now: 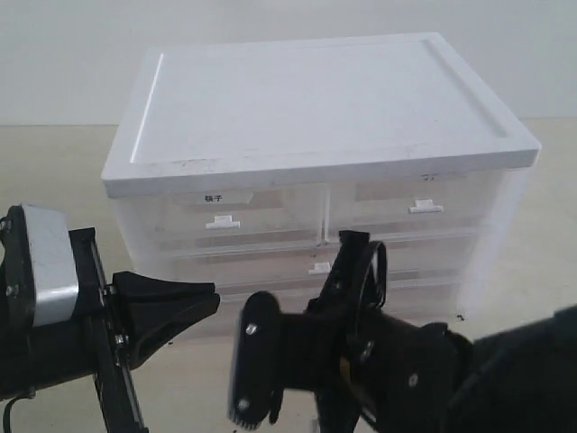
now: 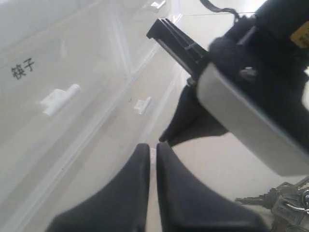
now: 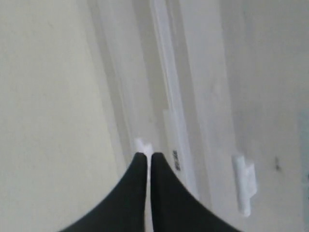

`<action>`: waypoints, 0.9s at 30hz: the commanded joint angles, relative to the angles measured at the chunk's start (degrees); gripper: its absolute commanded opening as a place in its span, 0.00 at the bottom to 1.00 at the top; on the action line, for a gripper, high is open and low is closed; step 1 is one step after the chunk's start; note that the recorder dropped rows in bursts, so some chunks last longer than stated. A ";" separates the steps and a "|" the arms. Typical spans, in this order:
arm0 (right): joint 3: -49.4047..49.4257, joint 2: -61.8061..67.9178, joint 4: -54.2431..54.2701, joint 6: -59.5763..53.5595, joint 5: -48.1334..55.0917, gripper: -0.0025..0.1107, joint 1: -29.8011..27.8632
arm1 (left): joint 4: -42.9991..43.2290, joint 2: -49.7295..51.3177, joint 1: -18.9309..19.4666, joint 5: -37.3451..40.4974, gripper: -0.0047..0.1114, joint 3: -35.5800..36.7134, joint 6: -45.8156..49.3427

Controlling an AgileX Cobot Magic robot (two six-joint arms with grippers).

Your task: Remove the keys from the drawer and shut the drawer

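Note:
The drawer (image 1: 410,209), the upper right half-width one with a grey label strip and a small white tab handle (image 1: 425,207), sits flush in the white cabinet (image 1: 315,99). The keys (image 2: 277,202), a silvery bunch on a ring, lie on the beige table beside the right arm's body (image 2: 251,92), only partly in the picture. My left gripper (image 1: 213,299) (image 2: 152,146) is shut and empty, low in front of the cabinet's left half. My right gripper (image 1: 354,242) (image 3: 147,155) is shut and empty, with a white tab handle (image 3: 143,144) just past its tips.
The upper left half-width drawer (image 1: 221,216) bears bold black characters (image 2: 23,68) and its own tab handle (image 2: 60,99). Full-width drawers lie below, one with a handle (image 1: 319,268). Another tab handle (image 3: 244,187) shows on the cabinet front.

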 commanded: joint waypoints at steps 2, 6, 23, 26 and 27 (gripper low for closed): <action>-0.18 -7.28 2.46 -0.18 8.21 0.02 11.33 | 3.35 -0.08 -0.26 -3.75 0.08 -0.27 -3.28; -0.18 -15.06 2.39 -0.69 13.47 0.02 11.50 | 6.17 -1.84 -0.26 -4.83 0.08 -0.27 -5.30; -3.16 -46.12 2.34 13.42 11.00 0.02 -19.56 | -25.77 -24.88 -0.14 6.37 0.08 2.70 -5.46; -5.25 -44.97 10.01 14.10 -0.99 0.02 -33.95 | -47.32 -29.16 -0.14 21.28 0.08 -0.94 4.72; -5.92 -43.86 13.72 13.20 -4.37 0.02 -39.31 | -54.01 -29.98 -0.14 26.48 0.08 -2.79 11.08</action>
